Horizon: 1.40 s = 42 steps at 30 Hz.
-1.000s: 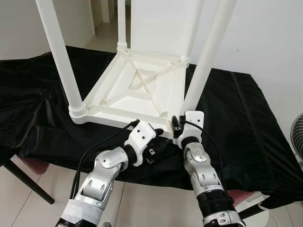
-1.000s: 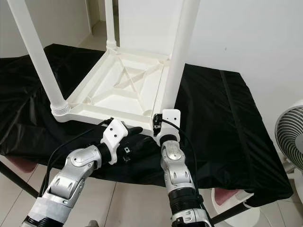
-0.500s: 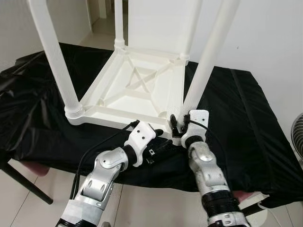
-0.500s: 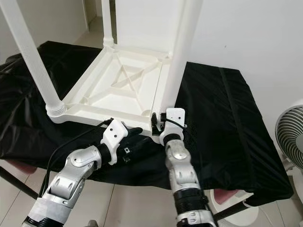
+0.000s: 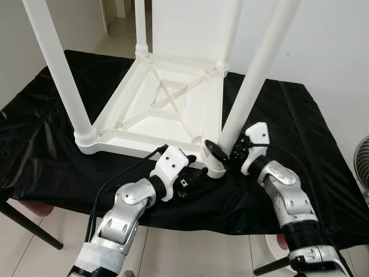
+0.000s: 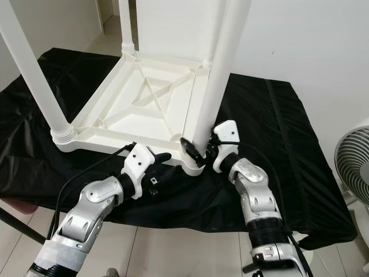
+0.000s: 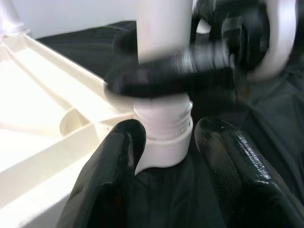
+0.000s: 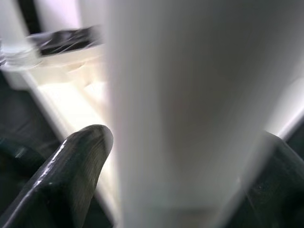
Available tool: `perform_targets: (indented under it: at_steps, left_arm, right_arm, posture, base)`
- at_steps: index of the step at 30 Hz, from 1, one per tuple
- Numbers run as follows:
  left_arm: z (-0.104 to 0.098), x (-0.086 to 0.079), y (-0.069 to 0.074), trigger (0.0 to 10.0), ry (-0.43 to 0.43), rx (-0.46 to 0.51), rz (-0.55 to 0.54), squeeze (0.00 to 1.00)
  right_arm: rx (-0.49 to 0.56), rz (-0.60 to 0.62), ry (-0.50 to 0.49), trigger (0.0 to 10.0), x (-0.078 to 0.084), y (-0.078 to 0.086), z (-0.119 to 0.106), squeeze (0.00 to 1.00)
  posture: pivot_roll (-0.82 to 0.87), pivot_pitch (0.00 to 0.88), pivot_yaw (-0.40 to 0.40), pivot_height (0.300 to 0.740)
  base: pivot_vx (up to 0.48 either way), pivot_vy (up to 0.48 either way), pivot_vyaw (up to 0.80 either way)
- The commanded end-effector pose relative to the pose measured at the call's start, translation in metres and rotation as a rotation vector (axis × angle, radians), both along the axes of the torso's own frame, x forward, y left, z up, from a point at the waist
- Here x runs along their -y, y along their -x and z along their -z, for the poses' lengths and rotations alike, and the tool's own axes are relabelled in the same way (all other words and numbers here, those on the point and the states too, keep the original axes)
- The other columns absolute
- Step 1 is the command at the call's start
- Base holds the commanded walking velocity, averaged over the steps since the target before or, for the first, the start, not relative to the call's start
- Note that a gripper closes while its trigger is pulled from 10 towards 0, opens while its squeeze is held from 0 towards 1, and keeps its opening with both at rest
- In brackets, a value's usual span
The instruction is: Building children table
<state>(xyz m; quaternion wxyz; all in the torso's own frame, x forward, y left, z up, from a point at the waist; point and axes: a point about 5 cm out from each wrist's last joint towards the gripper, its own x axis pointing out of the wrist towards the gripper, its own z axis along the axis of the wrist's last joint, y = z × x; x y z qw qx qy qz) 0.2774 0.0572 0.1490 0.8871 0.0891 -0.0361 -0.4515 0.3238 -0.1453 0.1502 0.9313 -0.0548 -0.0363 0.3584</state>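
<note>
Gripping near table leg (image 5: 252,91), right pincer (image 5: 222,154), leg tops cropped

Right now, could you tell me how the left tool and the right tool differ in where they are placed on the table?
The left tool sits low, its fingers either side of the corner socket. The right tool is higher, fingers around the near leg. The left arm reaches from the front, the right from the side. Both work one corner.

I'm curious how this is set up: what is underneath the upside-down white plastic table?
The white plastic table lies top-down on a black cloth draped over a support. The cloth hides that support; a dark leg shows below its edge.
</note>
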Motion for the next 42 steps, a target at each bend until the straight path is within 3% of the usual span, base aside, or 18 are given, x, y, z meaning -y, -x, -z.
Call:
perform_targets:
  at_steps: [1,13,23,24,25,26,27,40,41,42]
  left_arm:
    - [0.001,0.0,-0.002,10.0,0.003,-0.005,-0.026,0.0]
    - [0.0,-0.002,-0.003,10.0,0.004,0.005,-0.043,0.0]
    - [0.001,-0.002,-0.001,10.0,-0.001,0.001,-0.034,0.0]
    - [0.001,-0.002,-0.001,10.0,-0.002,0.001,-0.032,0.0]
    - [0.001,-0.002,-0.001,10.0,-0.002,0.001,-0.032,0.0]
    - [0.001,-0.002,-0.001,10.0,-0.003,0.001,-0.031,0.0]
    - [0.001,-0.002,-0.001,10.0,-0.003,0.001,-0.029,0.0]
    - [0.002,0.0,0.0,10.0,-0.001,-0.007,-0.023,0.0]
    - [0.002,0.0,0.0,10.0,-0.001,-0.007,-0.023,0.0]
    - [0.002,0.0,0.0,10.0,-0.001,-0.007,-0.023,0.0]
  right_arm:
    - [0.002,-0.027,0.027,10.0,0.001,-0.003,0.0,0.0]
    - [-0.045,-0.105,0.084,10.0,-0.005,-0.017,0.01,0.0]
    - [-0.078,-0.038,0.074,10.0,0.0,-0.021,0.029,0.0]
    - [-0.079,-0.024,0.063,4.1,0.0,-0.022,0.03,0.0]
    - [-0.079,-0.024,0.063,4.1,0.0,-0.022,0.03,0.0]
    - [-0.08,-0.016,0.056,0.6,0.0,-0.022,0.031,0.0]
    - [-0.078,-0.013,0.04,0.0,0.0,-0.022,0.031,0.0]
    - [-0.05,0.009,0.023,0.0,0.007,-0.023,0.032,0.0]
    - [-0.053,0.039,0.034,10.0,0.009,-0.023,0.033,0.0]
    - [-0.053,0.039,0.034,10.0,0.009,-0.023,0.033,0.0]
  posture:
    - [0.13,0.017,-0.062,0.74]
    - [0.15,0.011,-0.071,0.74]
    - [0.14,0.009,-0.068,0.74]
    - [0.14,0.009,-0.067,0.74]
    - [0.14,0.009,-0.067,0.74]
    - [0.14,0.009,-0.067,0.74]
    - [0.14,0.008,-0.066,0.74]
    - [0.14,0.017,-0.067,0.74]
    - [0.14,0.019,-0.071,0.74]
    - [0.14,0.019,-0.071,0.74]
  base:
    - [0.0,0.0,0.0]
    - [0.0,0.0,0.0]
    - [0.0,0.0,0.0]
    - [0.0,0.0,0.0]
    - [0.0,0.0,0.0]
    - [0.0,0.0,0.0]
    - [0.0,0.0,0.0]
    - [0.0,0.0,0.0]
    - [0.0,0.0,0.0]
    - [0.0,0.0,0.0]
